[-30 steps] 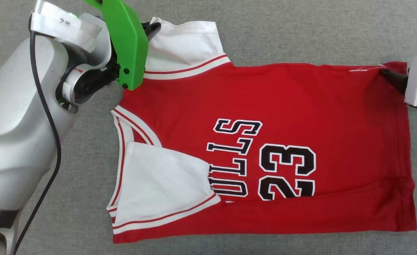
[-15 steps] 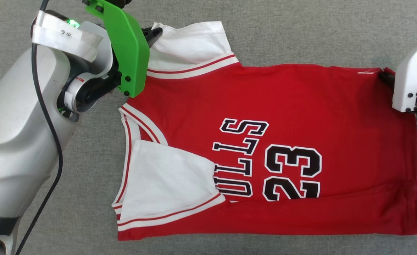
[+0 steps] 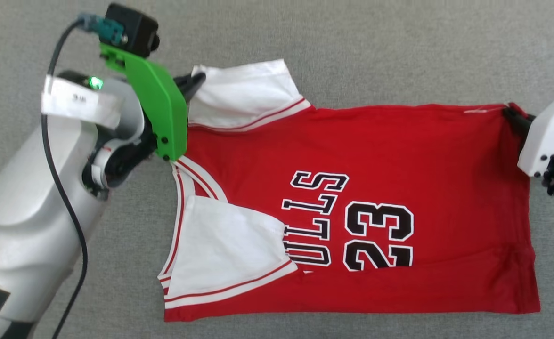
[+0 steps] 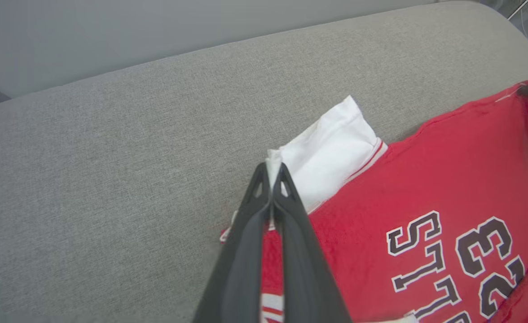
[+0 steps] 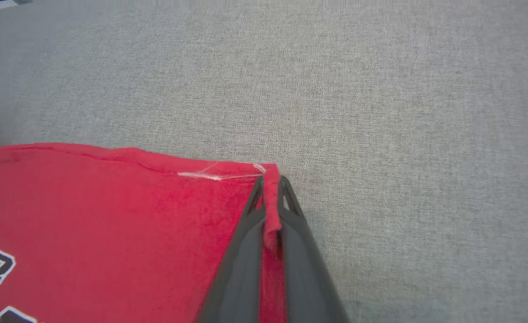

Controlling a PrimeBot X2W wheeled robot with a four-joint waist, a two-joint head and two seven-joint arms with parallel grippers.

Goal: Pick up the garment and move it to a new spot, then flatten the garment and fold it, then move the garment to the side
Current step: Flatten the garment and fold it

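Observation:
The garment [image 3: 399, 155], a red jersey with white sleeves and a black "BULLS 23" print, lies spread on the grey fabric surface [image 3: 399, 47], collar to the left. Its near white sleeve [image 3: 225, 245] is folded over the chest, hiding part of the print. My left gripper [image 3: 197, 80] is shut on the far white sleeve's corner [image 4: 273, 157] at the far left. At the far right my right gripper [image 3: 512, 114] is shut on the garment's red hem corner [image 5: 270, 179]. The far edge runs stretched between the two grippers.
The grey fabric surface [image 4: 111, 157] extends on all sides of the garment. In the left wrist view its rounded far edge [image 4: 246, 40] meets a pale grey wall. My left arm with its green camera bracket [image 3: 159, 108] and black cable [image 3: 65, 197] stands at the left.
Both grippers have drawn the garment's far edge toward the near side, and the hem side has shifted slightly left. The left wrist has tilted, bringing its camera into the head view.

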